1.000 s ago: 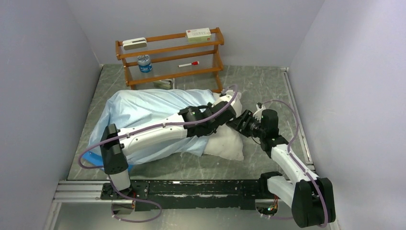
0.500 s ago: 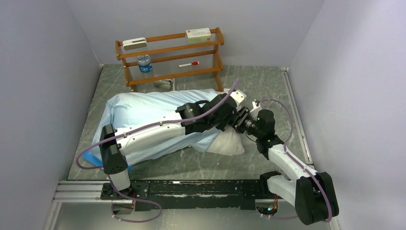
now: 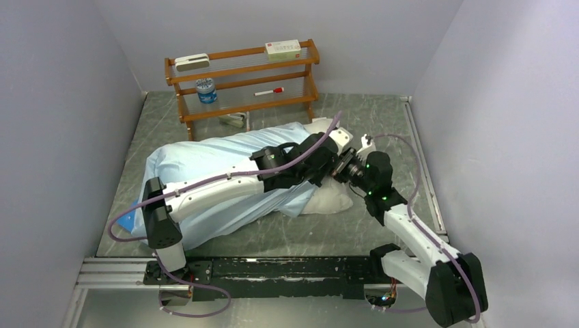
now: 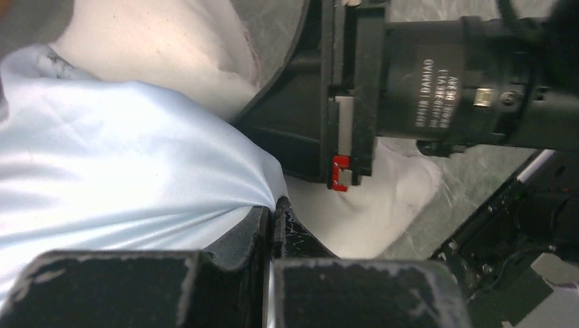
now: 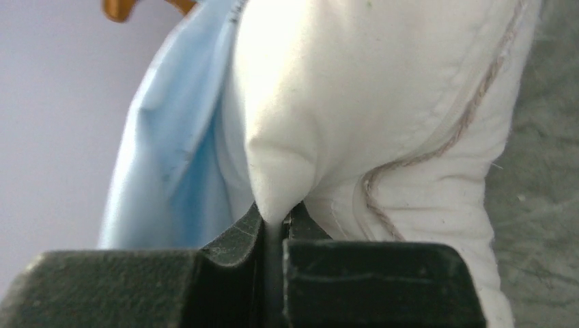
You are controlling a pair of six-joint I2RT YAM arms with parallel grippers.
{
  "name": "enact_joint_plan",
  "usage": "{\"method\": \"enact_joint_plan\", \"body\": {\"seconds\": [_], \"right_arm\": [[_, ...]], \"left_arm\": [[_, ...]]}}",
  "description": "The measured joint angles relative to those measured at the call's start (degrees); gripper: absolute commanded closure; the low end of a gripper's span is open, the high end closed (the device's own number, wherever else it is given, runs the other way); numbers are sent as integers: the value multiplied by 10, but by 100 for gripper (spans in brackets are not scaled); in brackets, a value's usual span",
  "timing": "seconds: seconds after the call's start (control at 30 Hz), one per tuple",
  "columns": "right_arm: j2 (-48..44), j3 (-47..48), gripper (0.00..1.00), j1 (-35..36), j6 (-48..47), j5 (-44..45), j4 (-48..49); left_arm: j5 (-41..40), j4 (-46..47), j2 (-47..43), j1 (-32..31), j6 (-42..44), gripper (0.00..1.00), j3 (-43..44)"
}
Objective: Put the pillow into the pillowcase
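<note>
- The pillow (image 3: 333, 199) lies in the middle of the top view, most of it already inside the pillowcase (image 3: 205, 158). Only its right end shows white, and less of it than a second ago.
- The right gripper (image 5: 276, 217), which stood open and apart a second ago, now pinches a fold of the pillow beside the seam.
- I judge that this fixes the pillow while the case is drawn further over it.
- The left gripper (image 4: 272, 213) is clamped tight on the pillowcase edge.
</note>
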Motion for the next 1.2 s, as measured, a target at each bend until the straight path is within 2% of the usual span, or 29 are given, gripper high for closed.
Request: {"method": "enact_joint_plan", "body": {"seconds": [0.07, 0.2, 0.27, 0.4, 0.6, 0.73, 0.83, 0.87, 0.93, 0.97, 1.03, 1.1, 1.2], "right_arm": [[-19, 42, 100, 1, -16, 9, -41], [-42, 223, 100, 1, -70, 47, -150], [-42, 336, 100, 1, -105, 73, -191], [-48, 512, 100, 5, -167, 111, -232], [-31, 676, 100, 8, -271, 106, -247], [-10, 670, 100, 8, -315, 35, -236], [19, 603, 100, 15, -320, -53, -212], [29, 582, 100, 22, -316, -75, -207], [56, 539, 100, 53, -312, -100, -191], [70, 520, 100, 79, -312, -98, -189], [82, 506, 100, 122, -313, -88, -189], [80, 499, 100, 155, -313, -76, -184], [64, 484, 100, 163, -302, -58, -165]], "left_arm": [[-16, -18, 0, -1, 10, 95, 28], [-16, -12, -6, 0, 24, 95, 127], [9, 50, -34, 0, 16, 95, 141], [82, 204, -113, -4, -36, 95, 112], [158, 371, -187, -12, -99, 95, 42], [152, 397, -224, -11, -107, 95, -37], [104, 381, -283, -10, -114, 95, -155], [88, 370, -299, -10, -117, 92, -185], [46, 336, -336, -9, -129, 80, -243], [21, 305, -359, -9, -141, 70, -265], [-10, 259, -390, -9, -158, 56, -276], [-43, 213, -426, -9, -185, 48, -273], [-85, 138, -469, -10, -223, 38, -249]]}}
